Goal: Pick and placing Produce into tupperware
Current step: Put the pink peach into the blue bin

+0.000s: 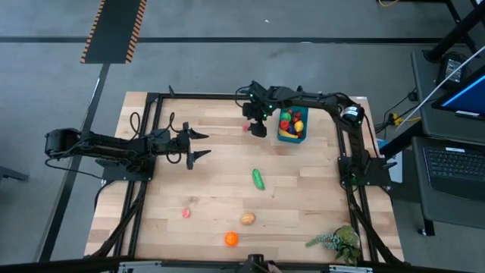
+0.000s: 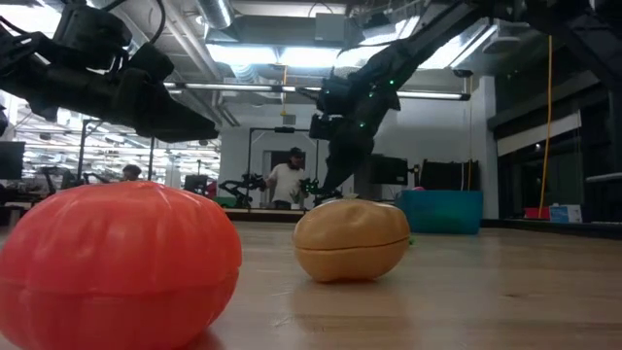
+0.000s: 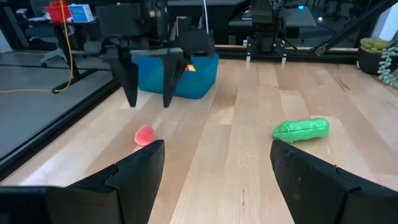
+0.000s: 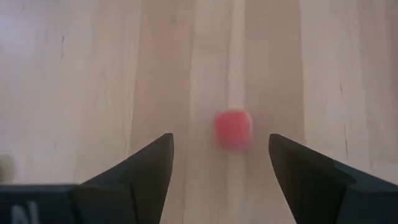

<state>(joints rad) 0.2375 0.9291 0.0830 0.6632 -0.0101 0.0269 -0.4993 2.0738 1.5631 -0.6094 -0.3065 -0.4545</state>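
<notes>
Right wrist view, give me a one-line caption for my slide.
Open right end effector poised above a small red produce piece lying on the wooden table.

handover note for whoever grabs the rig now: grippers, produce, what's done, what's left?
Right gripper: open, empty, above the small red piece that lies on the table beside the blue tupperware.
Left gripper: open, empty, waiting over the table's left side.
Done: several produce pieces already in the tupperware.
Left on the table: the small red piece, green cucumber mid-table, pink piece, tan piece, orange piece toward the front edge.
Leafy sprig at the front right corner is not part of the job.
Next: probably close on the red piece.
</notes>
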